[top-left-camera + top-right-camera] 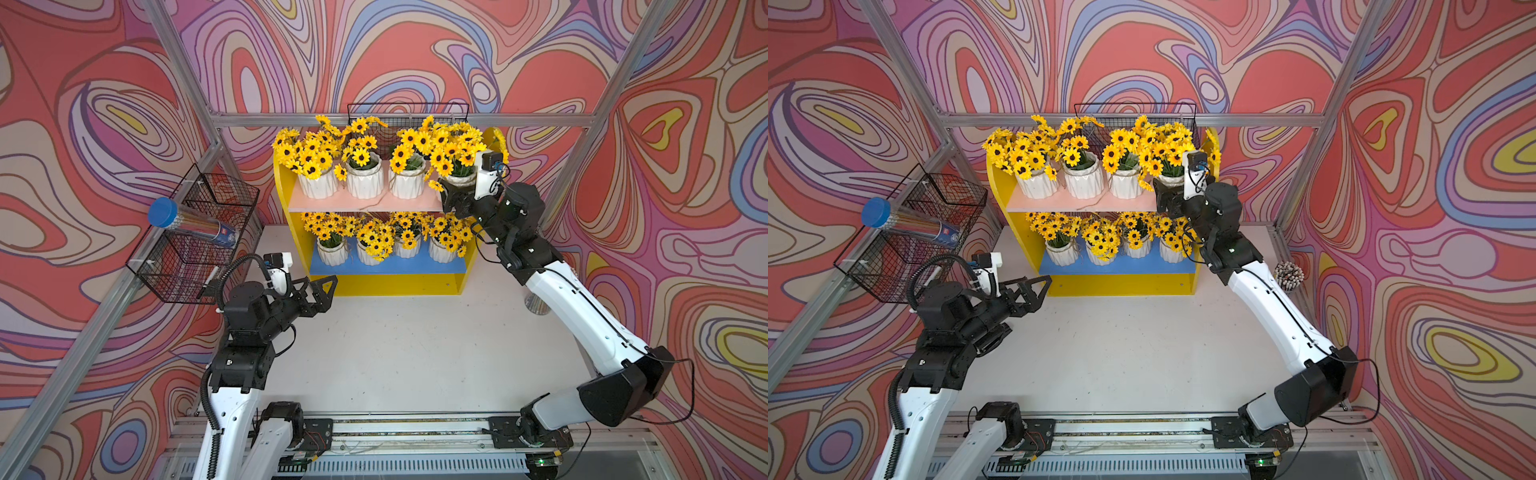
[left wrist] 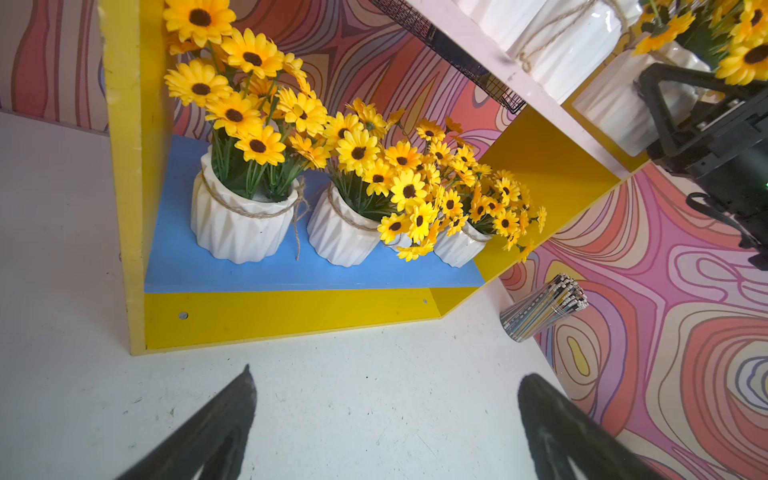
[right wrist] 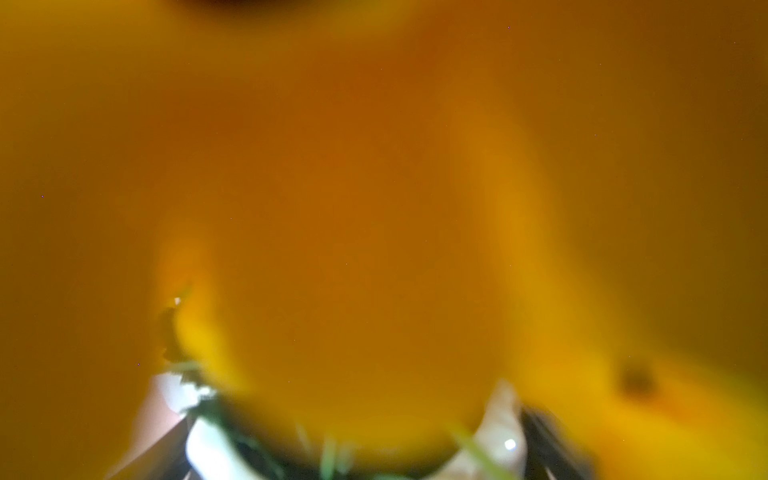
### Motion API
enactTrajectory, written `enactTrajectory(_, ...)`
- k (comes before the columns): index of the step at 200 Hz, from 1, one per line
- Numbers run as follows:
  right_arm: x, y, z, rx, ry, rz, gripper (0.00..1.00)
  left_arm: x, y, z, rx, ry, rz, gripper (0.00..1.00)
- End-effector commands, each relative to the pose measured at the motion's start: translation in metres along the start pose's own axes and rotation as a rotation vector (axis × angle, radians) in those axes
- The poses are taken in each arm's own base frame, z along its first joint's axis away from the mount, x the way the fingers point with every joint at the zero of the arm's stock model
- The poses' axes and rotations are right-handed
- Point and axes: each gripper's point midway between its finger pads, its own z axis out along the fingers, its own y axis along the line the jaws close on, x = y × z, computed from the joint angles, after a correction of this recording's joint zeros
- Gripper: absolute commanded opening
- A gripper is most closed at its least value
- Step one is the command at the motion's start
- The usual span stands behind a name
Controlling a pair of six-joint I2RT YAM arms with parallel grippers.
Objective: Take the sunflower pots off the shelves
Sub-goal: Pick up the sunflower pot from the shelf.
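Note:
The shelves (image 1: 282, 216) stand at the back of the table, with yellow sides, a pink upper board (image 1: 365, 203) and a blue lower board (image 1: 386, 266). Several sunflower pots stand in a row on each board, white ribbed pots with yellow blooms. My right gripper (image 1: 453, 195) reaches the rightmost upper sunflower pot (image 1: 461, 179), a finger on each side of its body. In the right wrist view blurred petals fill the frame and the pot's rim (image 3: 208, 449) sits between the jaws. My left gripper (image 1: 328, 295) hovers open and empty by the shelves' lower left corner, facing the lower pots (image 2: 241, 224).
A black wire basket (image 1: 166, 270) on the left wall holds a clear tube with a blue lid (image 1: 187, 224). Another wire basket (image 1: 407, 116) hangs behind the shelf top. A cup of pencils (image 1: 1288, 274) stands right of the shelves. The white table (image 1: 395, 353) stretches in front.

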Motion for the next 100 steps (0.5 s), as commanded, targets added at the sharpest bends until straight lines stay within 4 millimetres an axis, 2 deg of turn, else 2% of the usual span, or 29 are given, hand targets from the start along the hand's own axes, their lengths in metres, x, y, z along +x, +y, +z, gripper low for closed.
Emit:
enactTrajectory(1,-0.060,-0.023,-0.029,0.096,-0.170,-0.013,0.00,-0.013,-0.010,-0.004,0.032,-0.030,0.013,0.99)
enactTrajectory(46,-0.063,-0.022,-0.041,0.083,-0.177,-0.003,0.00,-0.015,-0.013,-0.003,0.045,-0.031,0.009,0.99)
enactTrajectory(100,-0.065,-0.008,-0.061,-0.002,-0.183,0.050,0.00,-0.016,-0.014,-0.001,0.049,-0.022,0.004,0.99)
